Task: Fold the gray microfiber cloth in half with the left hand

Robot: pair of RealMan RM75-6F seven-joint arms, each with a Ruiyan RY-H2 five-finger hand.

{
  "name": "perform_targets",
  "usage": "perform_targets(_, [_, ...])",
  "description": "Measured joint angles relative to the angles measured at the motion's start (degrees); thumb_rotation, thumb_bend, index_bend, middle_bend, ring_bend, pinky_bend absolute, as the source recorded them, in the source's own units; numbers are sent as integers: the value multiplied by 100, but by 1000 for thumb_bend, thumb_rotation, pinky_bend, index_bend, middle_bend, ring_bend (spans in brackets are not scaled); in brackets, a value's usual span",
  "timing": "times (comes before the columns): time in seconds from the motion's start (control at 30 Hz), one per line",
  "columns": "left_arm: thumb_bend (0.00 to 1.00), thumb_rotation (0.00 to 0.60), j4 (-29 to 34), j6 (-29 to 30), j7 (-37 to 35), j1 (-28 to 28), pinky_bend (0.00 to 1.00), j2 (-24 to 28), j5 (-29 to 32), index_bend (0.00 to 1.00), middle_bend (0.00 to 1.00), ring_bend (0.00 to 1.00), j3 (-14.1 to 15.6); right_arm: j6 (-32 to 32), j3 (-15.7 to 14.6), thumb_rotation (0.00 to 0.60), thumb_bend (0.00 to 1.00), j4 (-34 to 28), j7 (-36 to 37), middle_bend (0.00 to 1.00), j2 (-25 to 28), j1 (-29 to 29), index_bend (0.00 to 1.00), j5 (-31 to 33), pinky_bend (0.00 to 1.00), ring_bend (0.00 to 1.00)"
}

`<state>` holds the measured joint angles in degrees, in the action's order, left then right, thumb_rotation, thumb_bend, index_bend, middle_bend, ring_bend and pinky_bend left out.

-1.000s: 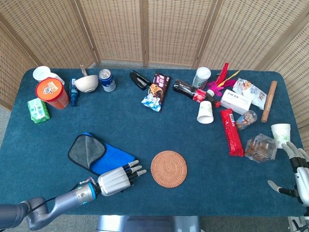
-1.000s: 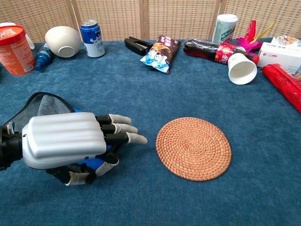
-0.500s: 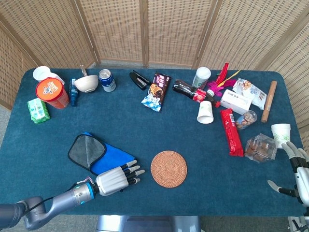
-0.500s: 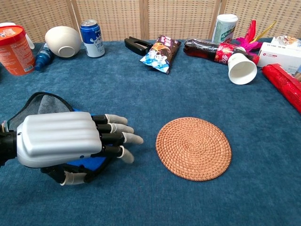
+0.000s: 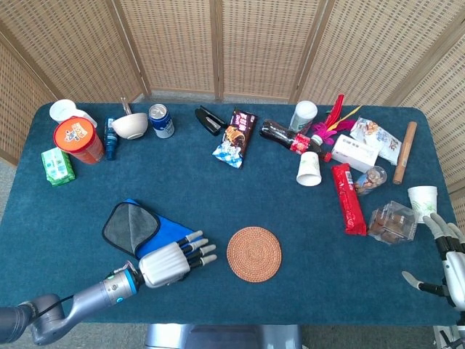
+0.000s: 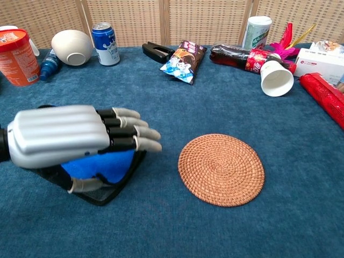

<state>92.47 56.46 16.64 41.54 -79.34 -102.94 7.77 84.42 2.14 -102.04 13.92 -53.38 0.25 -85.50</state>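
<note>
The left hand point(image 6: 64, 137) is low over the dark blue carpet-like surface point(image 6: 177, 113), palm down. Its fingers point(image 6: 134, 131) reach straight out and lie close side by side, and its thumb point(image 6: 83, 184) curls underneath. It is over the near corner of the gray microfiber cloth with a blue underside point(image 5: 133, 229) — the blue side shows right under the fingers, with the black edge lying below. I cannot tell how tight the grip is, or whether there is one at all. In the head view the rest of the cloth lies flat just behind the fingers, gray side up.

Just past the fingertips sits a round woven straw coaster point(image 6: 221, 169), not touching them.

The right hand point(image 5: 445, 256) is well apart from all this, at the right edge of the surface, with its fingers spread and nothing in them.

Far beyond the left fingers stand a blue drink can point(image 6: 105, 36), a white bowl point(image 6: 71, 47) and an orange snack tub point(image 6: 17, 49) — all in a row by the wicker screen point(image 6: 129, 16).
</note>
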Motion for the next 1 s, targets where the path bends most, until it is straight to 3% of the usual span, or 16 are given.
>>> perform_targets(0.37, [429,600,34,431,-921,-51,0,288,-115,37,0,0,0,-22,-4,600,0,-12,-64,0,-21,14,0,5,0,0])
perform_targets(0.7, [428,600,-194,395,-810,-88,0,287,25,48,0,0,-102,-18,-4,600,0,-14,-64,0,-21,12,0,8,0,0])
perform_targets(1.0, [428,600,-654,154,-728,-133,0,206,739,121,0,0,-395,-44,-8,600,0,-5,-74,0,-31,27,0,10,0,0])
